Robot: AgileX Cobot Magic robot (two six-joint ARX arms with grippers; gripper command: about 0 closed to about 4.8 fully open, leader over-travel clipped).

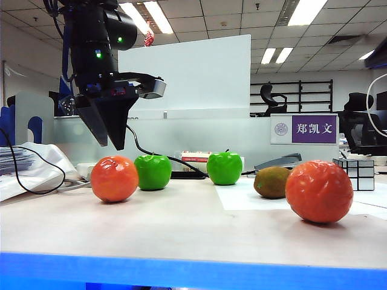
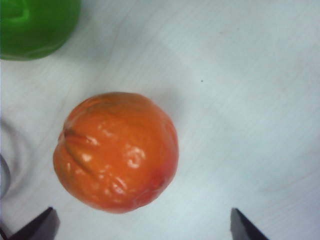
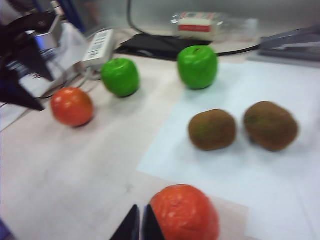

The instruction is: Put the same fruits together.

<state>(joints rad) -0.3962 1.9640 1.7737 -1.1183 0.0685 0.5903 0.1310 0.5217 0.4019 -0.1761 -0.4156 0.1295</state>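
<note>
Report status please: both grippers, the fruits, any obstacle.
Left gripper open, above left orange fruit. Right gripper shut, empty, near right orange fruit. Green apples and kiwis lie between.

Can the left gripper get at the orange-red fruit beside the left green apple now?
Probably yes: the left gripper hangs open above that orange-red fruit, nothing between them, and the green apple sits just behind it.
</note>
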